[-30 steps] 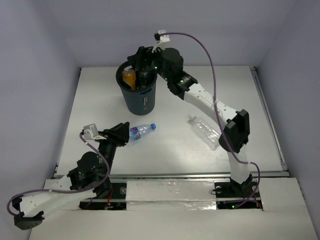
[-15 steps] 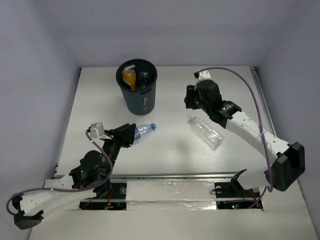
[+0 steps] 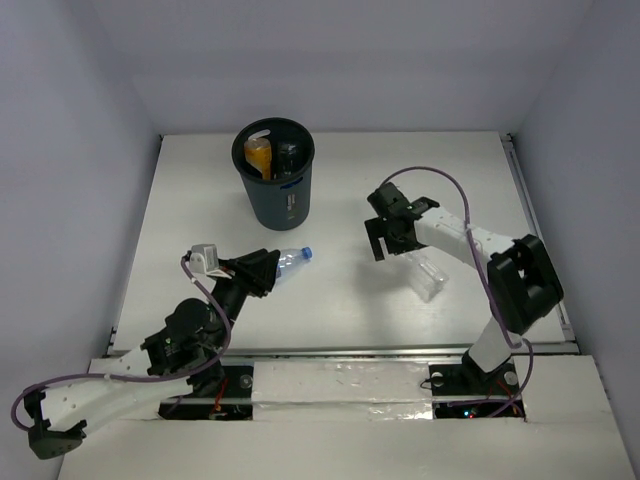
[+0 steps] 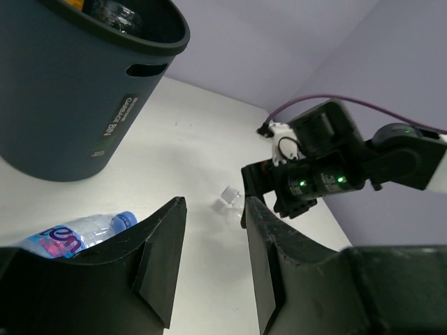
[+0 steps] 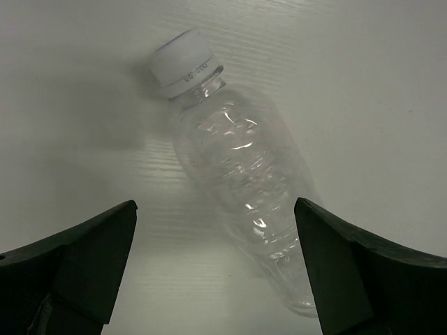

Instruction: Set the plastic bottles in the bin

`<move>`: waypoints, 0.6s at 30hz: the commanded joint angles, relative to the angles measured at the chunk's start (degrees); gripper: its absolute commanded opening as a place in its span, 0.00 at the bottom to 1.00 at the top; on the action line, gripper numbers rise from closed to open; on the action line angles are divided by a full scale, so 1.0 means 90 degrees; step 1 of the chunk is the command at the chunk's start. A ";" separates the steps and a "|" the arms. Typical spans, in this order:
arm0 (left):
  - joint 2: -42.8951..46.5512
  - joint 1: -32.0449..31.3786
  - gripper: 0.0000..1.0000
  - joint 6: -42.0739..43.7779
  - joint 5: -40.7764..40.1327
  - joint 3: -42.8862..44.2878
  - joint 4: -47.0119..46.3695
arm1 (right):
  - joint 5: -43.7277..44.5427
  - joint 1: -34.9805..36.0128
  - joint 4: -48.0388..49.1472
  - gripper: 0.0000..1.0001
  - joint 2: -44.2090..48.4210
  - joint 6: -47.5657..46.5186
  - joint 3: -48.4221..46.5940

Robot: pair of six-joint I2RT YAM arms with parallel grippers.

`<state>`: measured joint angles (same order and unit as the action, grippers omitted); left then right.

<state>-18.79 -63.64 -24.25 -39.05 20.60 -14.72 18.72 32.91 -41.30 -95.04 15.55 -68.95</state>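
Dark grey bin upright, bottles inside — blue-capped bottle and clear white-capped bottle lie flat outside.

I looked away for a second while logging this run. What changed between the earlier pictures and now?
The right gripper left the bin, swung right and toward the near edge, and now hangs, jaws open, over the label-free bottle. The left gripper crept right toward the blue-capped bottle, jaws open. No grasp or release shows; bin and both bottles stayed put.

Right gripper: off the bin, now spread above the ribbed bottle.
Left gripper: further right, at the labelled bottle.
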 commanded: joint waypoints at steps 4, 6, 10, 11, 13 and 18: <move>0.0144 0.0020 0.37 0.0107 -0.0017 0.0152 -0.0181 | 0.0244 -0.0208 -0.0470 1.00 -0.0542 -0.0370 -0.0395; 0.0144 0.0020 0.37 0.0106 -0.0027 0.0152 -0.0181 | 0.0264 -0.0267 -0.0528 0.99 -0.0785 -0.0487 -0.0551; 0.0154 0.0020 0.37 0.0116 -0.0066 0.0143 -0.0161 | 0.0088 -0.0326 -0.0538 0.91 -0.1089 -0.0712 -0.0805; 0.0154 0.0020 0.37 0.0116 -0.0085 0.0143 -0.0161 | 0.0107 -0.0326 -0.0529 0.83 -0.1119 -0.0722 -0.0845; 0.0173 0.0020 0.37 0.0116 -0.0095 0.0133 -0.0161 | 0.0166 -0.0326 -0.0451 0.65 -0.1080 -0.0712 -0.0913; 0.0115 0.0020 0.36 0.0116 -0.0105 0.0133 -0.0181 | 0.0410 -0.0326 -0.0285 0.45 -0.0301 -0.0410 -0.1059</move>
<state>-17.87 -63.61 -24.05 -39.48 20.60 -14.68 20.27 30.33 -44.80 -104.55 10.74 -74.65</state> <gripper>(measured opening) 0.364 0.522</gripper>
